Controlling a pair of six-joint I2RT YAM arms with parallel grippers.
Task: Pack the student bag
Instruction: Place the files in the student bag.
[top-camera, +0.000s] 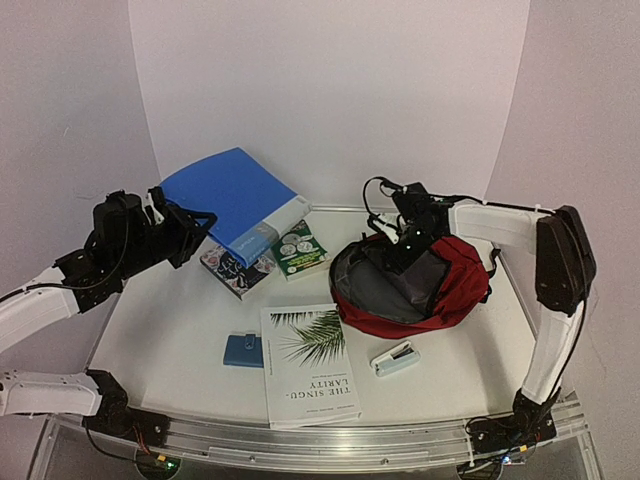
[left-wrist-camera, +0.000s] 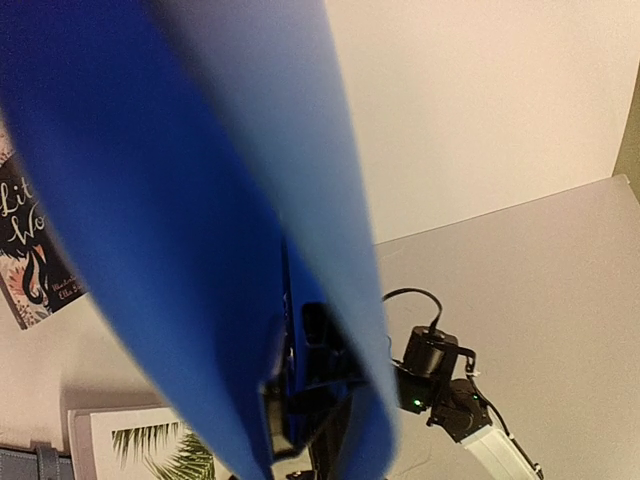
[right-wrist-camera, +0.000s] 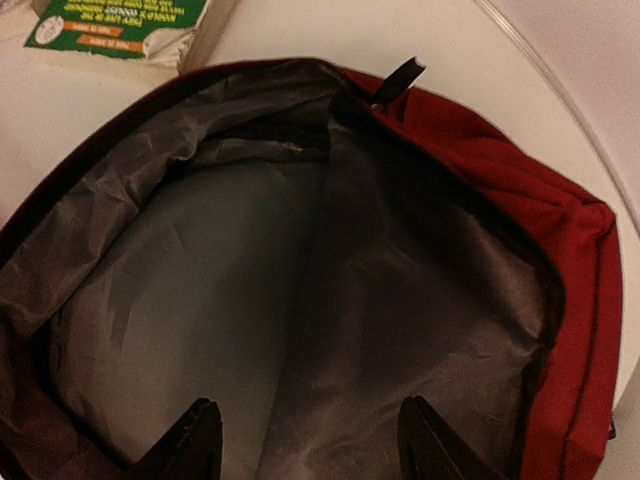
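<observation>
The student bag (top-camera: 455, 285) is a dark red backpack lying at the right of the table, unzipped, with its grey lining (right-wrist-camera: 200, 300) showing. My right gripper (top-camera: 402, 240) hangs over the bag's mouth; in the right wrist view the gripper (right-wrist-camera: 308, 415) has its fingers apart above the lining with nothing between them. A large blue folder (top-camera: 235, 195) is lifted at the back left, tilted. My left gripper (top-camera: 192, 228) is shut on its edge. Seen from the left wrist, the folder (left-wrist-camera: 150, 200) fills most of the view and hides much of the gripper (left-wrist-camera: 300, 375).
A green book (top-camera: 300, 250) and a dark floral book (top-camera: 235, 268) lie under the folder's far end. A white book with a palm leaf (top-camera: 308, 360), a small blue wallet (top-camera: 243, 350) and a pale stapler (top-camera: 395, 358) lie near the front.
</observation>
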